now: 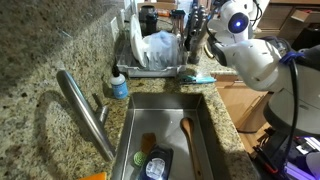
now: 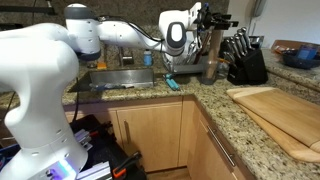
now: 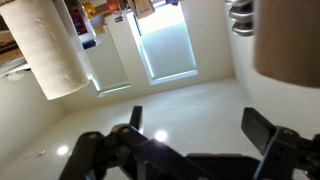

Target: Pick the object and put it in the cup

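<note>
Hovering above the granite surface (image 1: 40, 60) near the dish rack (image 1: 134, 52), hand (image 3: 195, 135) splayed wide and empty, paper towel roll (image 3: 45, 45) visible only in wrist view

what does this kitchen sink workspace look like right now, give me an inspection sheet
surface: speckled granite counter around a steel sink
job's things: small teal object lying on the counter by the sink's rim; the cup cannot be picked out for certain
clutter: blue soap bottle, dish rack, wooden spoon and dark tray in the sink, knife block, cutting board
grippers: gripper open, nothing between its fingers, raised above the counter
cables: dark bundle low by the robot's base, likely wiring
surroundings: faucet, wooden cabinets, paper towel roll
</note>
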{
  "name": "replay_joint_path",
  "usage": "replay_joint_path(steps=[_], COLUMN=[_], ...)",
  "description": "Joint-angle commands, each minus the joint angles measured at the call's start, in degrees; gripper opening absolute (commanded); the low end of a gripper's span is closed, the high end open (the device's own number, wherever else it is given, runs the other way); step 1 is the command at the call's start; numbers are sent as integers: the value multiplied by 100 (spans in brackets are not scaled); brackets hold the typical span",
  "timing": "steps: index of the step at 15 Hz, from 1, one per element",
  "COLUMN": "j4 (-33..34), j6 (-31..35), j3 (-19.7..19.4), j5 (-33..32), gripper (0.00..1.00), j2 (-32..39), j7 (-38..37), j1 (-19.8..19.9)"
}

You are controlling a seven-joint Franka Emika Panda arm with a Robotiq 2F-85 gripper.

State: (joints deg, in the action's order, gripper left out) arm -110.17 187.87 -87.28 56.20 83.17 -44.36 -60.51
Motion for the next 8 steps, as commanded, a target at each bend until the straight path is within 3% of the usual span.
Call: replay_joint_path(steps=[1, 5, 6, 8], j4=[-18, -103, 4, -1], j6=[-865, -1591, -1269, -1532], j3=[-308, -1177, -967, -1249], j5=[-161, -52, -20, -22], gripper=[100, 100, 100, 100], j2=[-1292, -2179, -1466, -1931], j7=[633, 722, 402, 581], j1=[-583, -1331, -959, -1228])
